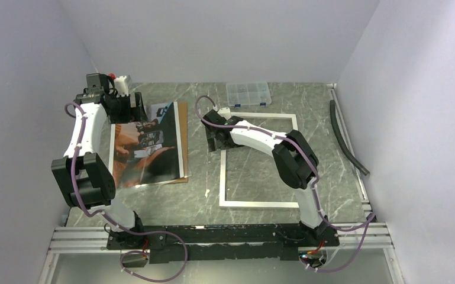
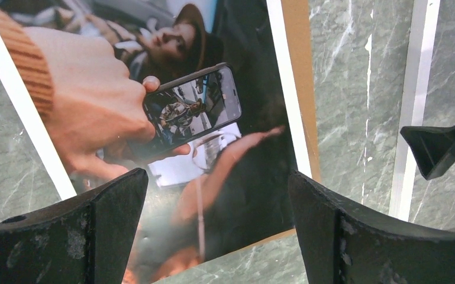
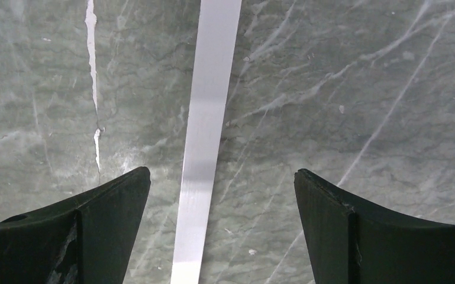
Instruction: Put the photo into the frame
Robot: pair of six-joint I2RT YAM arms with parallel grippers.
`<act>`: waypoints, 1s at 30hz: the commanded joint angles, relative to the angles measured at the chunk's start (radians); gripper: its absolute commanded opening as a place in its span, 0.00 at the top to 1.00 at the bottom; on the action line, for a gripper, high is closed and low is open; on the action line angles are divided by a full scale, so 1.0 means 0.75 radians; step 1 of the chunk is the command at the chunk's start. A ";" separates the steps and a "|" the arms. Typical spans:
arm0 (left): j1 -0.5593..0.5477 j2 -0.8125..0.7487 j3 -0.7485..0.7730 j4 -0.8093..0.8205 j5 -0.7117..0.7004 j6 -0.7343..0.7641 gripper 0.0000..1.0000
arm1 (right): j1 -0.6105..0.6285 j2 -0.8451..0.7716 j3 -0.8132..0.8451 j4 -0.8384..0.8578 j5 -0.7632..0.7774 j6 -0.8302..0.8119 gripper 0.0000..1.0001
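Hazards first. The photo (image 1: 148, 148) is a thin sheet lying flat on the backing board (image 1: 183, 142). I judge that a pinch at its edge could take the board up with it, or crease the paper if a finger scrapes under. Lifted by one edge, so large a sheet is likely to sag and could catch on a rail of the frame (image 1: 259, 204) instead of dropping inside. The right gripper (image 1: 216, 137) hangs low over the frame's left rail near its far corner, and any sideways drift there could shove the frame out of position. Both arms work near that rail, so a crossing move risks a knock.

Position. The photo lies picture side up just beside the frame, off its left rail and apart from it, slightly askew to that rail. The left gripper (image 2: 217, 177) sits over the end of the photo level with the frame's far rail. Its jaws stand wide apart with nothing between them, and the print lies below the gap. The tips do not touch the paper. The right gripper's jaws are likewise spread and empty, straddling the frame's left rail, which runs under the gap. I cannot tell which face of the frame is up
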State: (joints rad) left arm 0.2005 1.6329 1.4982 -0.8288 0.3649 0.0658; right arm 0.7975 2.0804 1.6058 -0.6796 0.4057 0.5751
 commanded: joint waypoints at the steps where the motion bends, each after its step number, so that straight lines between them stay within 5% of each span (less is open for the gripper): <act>1: -0.003 -0.062 -0.007 -0.018 0.002 0.034 0.06 | -0.006 0.049 0.048 0.028 -0.029 0.033 0.05; 10: -0.003 -0.077 0.006 -0.055 -0.012 0.060 0.06 | -0.001 0.098 -0.012 0.132 -0.113 0.078 0.23; 23: -0.005 -0.069 0.019 -0.077 0.013 0.066 0.06 | 0.015 -0.006 0.028 0.105 -0.179 0.213 0.72; 30: -0.019 -0.068 0.019 -0.094 0.020 0.073 0.06 | 0.015 -0.184 0.167 0.055 -0.276 0.281 0.89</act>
State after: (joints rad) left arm 0.1944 1.6188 1.4963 -0.8837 0.3542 0.0963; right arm 0.8024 2.0975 1.6108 -0.6350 0.2577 0.7357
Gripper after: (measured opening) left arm 0.942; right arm 0.280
